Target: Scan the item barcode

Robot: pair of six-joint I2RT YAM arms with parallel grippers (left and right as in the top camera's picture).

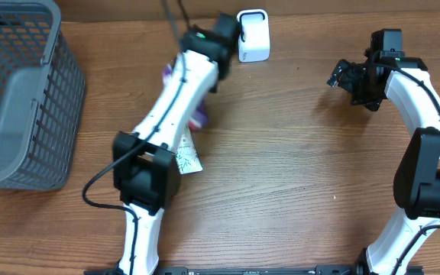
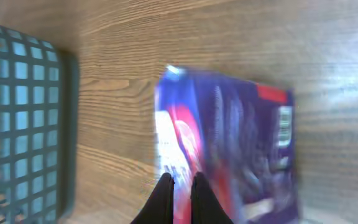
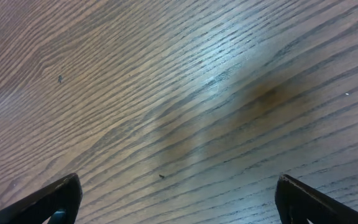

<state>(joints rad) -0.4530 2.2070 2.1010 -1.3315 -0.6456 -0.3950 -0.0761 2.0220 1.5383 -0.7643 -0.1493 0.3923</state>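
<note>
Wood-grain table (image 1: pixel 296 153) all round, with a grey mesh basket (image 1: pixel 59 114) on the left side and a white scanner (image 1: pixel 253 35) standing at the far edge, roughly centre.

The thing I care about is the purple packet (image 2: pixel 235 143). From the left wrist cam it's a flat, glossy purple-blue pouch. It has a red and white graphic down its left half, a red patch in the far right corner, and a small pale label with dark marks on the right edge. It's way too blurred for me to read any of it.

The left gripper (image 2: pixel 181 182) has its two dark fingers pinched almost together on the packet's near edge, so it's clamped on the thing. The packet's long axis runs out from the fingers and away up the frame, skewed a little clockwise. Its printed face is turned toward the camera. The basket sits just off to its left in that view.

From overhead the packet is mostly buried under my left arm (image 1: pixel 178 99). Only slivers of purple peek out on both sides of the forearm, between basket and scanner and short of the scanner. I can pick out the left gripper itself from up there.

The right gripper (image 1: pixel 351 79) is over on the right, well apart from all of it, with its jaws spread wide. In its own wrist cam the fingers sit at the bottom corners with wood grain between them.
</note>
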